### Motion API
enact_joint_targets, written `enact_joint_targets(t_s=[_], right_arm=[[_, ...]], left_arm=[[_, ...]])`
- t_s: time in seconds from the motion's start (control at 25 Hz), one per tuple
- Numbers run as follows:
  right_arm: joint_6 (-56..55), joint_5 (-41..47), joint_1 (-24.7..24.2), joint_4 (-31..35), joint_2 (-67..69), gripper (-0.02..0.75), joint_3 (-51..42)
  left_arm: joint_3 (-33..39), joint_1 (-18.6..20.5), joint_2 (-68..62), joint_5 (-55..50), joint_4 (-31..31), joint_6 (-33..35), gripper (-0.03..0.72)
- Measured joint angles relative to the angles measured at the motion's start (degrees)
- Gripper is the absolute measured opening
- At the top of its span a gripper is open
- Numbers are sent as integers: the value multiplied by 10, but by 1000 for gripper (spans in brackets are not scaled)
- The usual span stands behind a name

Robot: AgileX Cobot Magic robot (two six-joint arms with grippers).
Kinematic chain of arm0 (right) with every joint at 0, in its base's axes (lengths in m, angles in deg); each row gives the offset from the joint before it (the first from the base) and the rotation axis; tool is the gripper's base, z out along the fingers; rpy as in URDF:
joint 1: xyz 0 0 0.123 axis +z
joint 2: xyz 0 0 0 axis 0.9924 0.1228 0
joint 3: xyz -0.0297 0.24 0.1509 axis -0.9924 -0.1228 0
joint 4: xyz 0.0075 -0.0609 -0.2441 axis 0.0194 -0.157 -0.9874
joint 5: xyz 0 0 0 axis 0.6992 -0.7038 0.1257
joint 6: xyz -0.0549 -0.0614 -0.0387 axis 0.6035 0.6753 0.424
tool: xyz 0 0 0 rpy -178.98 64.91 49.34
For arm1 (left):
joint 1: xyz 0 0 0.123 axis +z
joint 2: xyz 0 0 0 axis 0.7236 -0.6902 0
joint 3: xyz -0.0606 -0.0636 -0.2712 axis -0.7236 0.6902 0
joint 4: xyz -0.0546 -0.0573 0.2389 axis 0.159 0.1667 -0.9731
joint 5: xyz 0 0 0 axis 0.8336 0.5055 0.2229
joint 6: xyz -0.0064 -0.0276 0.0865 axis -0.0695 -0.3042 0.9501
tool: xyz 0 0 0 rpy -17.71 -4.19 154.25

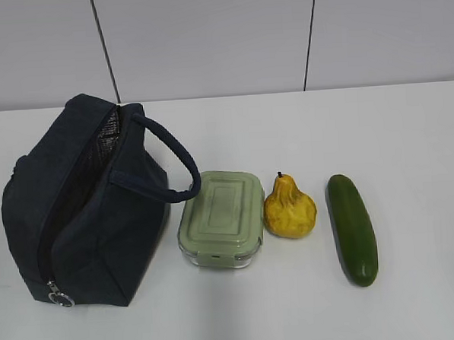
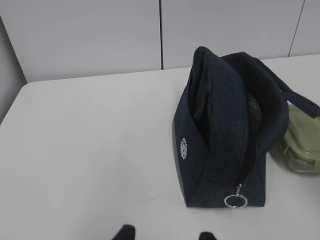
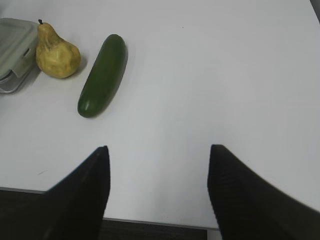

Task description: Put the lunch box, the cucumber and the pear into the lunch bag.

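Note:
The dark navy lunch bag (image 1: 84,204) stands at the left of the white table, its zipper open and its ring pull (image 1: 60,298) at the front. It also shows in the left wrist view (image 2: 225,130). The lunch box (image 1: 222,218) with its sage-green lid sits right of the bag. The yellow pear (image 1: 289,208) and the dark green cucumber (image 1: 353,228) lie further right. The pear (image 3: 56,52), the cucumber (image 3: 103,75) and part of the lunch box (image 3: 15,45) show in the right wrist view. My left gripper (image 2: 165,234) is open and empty, near the bag's front left. My right gripper (image 3: 157,170) is open and empty at the table's front edge. Neither gripper shows in the exterior view.
A grey panelled wall (image 1: 205,42) runs behind the table. The table's front edge (image 3: 150,222) shows below my right gripper. The table's left edge and corner (image 2: 15,95) show in the left wrist view.

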Motion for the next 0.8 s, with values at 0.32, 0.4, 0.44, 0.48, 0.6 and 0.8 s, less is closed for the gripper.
enact_joint_targets(t_s=[0.32, 0.4, 0.44, 0.48, 0.6, 0.8], right_arm=[[0, 0, 0, 0, 0, 476, 0], [0, 0, 0, 0, 0, 476, 0], [0, 0, 0, 0, 0, 476, 0], [0, 0, 0, 0, 0, 476, 0], [0, 0, 0, 0, 0, 476, 0], [0, 0, 0, 0, 0, 476, 0]], left_arm=[[0, 0, 0, 0, 0, 0, 239], [0, 0, 0, 0, 0, 0, 239], [0, 0, 0, 0, 0, 0, 239], [0, 0, 0, 0, 0, 0, 239], [0, 0, 0, 0, 0, 0, 239], [0, 0, 0, 0, 0, 0, 239]])
